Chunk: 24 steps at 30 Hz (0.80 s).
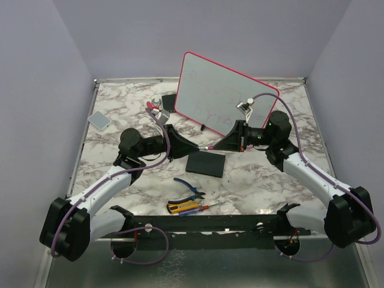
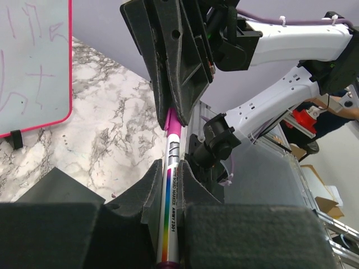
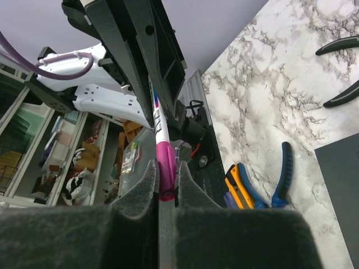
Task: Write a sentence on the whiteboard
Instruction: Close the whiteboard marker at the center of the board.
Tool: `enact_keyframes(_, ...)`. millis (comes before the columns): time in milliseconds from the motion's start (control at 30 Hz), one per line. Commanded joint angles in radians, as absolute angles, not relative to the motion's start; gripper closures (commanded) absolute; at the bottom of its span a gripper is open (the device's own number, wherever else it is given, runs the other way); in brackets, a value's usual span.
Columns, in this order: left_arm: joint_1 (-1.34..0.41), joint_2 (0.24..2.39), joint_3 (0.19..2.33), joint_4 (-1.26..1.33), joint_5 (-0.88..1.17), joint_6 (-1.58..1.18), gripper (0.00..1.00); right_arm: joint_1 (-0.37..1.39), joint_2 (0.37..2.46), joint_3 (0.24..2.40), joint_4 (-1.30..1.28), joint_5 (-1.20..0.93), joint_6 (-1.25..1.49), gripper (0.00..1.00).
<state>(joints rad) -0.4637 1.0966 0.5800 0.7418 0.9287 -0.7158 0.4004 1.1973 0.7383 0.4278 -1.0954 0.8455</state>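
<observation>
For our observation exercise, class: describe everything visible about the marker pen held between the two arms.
A slim white plastic whiteboard marker with a rainbow stripe, black lettering and a magenta cap. It hangs roughly level above the marble table, clamped at both ends: left pincer on the barrel, right pincer on the cap.

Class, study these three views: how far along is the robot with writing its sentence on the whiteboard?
Done: faint pinkish lettering of the sentence already shows on the whiteboard. In hand: the left gripper and right gripper both clamp one marker between them, away from the board. Left: whether the writing is complete cannot be read, so the marker probably either goes to the board or gets put down.
</observation>
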Motion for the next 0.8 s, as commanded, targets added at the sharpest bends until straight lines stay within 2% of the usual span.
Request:
enact_keyframes(0,-0.460,1.090,0.603,0.754,0.947,-0.715,1.00,0.419,1.186,0.740,0.479,-1.127,0.845,1.00)
enact_keyframes(767,-0.571,1.165,0.656,0.755,0.984,-0.687,1.00,0.549,1.230,0.750,0.676,-1.139,0.907,1.00)
